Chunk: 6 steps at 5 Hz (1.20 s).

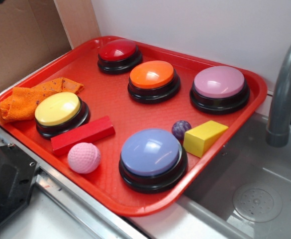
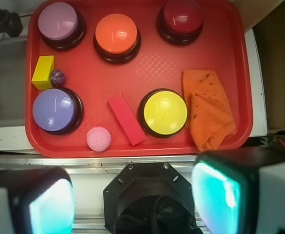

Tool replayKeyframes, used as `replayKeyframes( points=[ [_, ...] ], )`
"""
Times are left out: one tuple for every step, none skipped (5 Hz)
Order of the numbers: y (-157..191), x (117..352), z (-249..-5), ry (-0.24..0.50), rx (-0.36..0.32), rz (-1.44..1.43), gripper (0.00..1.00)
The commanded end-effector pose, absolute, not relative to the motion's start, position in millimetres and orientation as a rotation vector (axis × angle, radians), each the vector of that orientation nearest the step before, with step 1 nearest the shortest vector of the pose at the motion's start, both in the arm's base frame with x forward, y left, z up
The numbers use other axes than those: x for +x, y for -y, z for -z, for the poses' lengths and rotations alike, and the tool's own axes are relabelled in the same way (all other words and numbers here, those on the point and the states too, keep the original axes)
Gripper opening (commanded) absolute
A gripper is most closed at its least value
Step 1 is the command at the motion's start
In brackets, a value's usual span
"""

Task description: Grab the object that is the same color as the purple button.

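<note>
The object, a small dark purple marbled ball (image 1: 181,129) (image 2: 57,76), lies on the red tray (image 1: 85,64) (image 2: 147,73). It touches the yellow wedge block (image 1: 204,137) (image 2: 43,72) and sits just behind a violet-blue button (image 1: 151,152) (image 2: 54,109). A paler mauve button (image 1: 219,82) (image 2: 58,20) stands at the tray's far corner. In the wrist view my gripper (image 2: 132,204) hangs high above the robot base, off the tray's near edge and far from the ball. It is open, with nothing between its fingers (image 2: 52,207). The exterior view does not show the gripper.
Red (image 1: 118,50), orange (image 1: 152,74) and yellow (image 1: 57,108) buttons share the tray with a red bar (image 1: 83,135), a pink dimpled ball (image 1: 84,158) and an orange cloth (image 1: 23,102). A sink with a grey tap (image 1: 284,89) lies to the right.
</note>
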<state>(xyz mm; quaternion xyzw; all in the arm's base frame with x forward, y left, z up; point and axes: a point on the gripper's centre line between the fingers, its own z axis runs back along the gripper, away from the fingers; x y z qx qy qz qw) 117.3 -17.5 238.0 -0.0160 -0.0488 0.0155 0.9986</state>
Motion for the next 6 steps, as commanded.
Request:
replayKeyframes(
  points=[
    [17.5,117.3,-238.0,0.098,-0.032,-0.031,1.0],
    [36.0,133.2,-222.7,0.085,-0.035,-0.093,1.0],
    [59.4,155.1,-199.1,0.069,-0.047,-0.189,1.0],
    [86.8,184.3,-170.0,0.114,-0.143,-0.321,1.0],
    [103.9,209.6,-137.8,0.058,-0.147,-0.412,1.0],
    [117.7,231.2,-105.0,0.04,-0.145,-0.477,1.0]
  ],
)
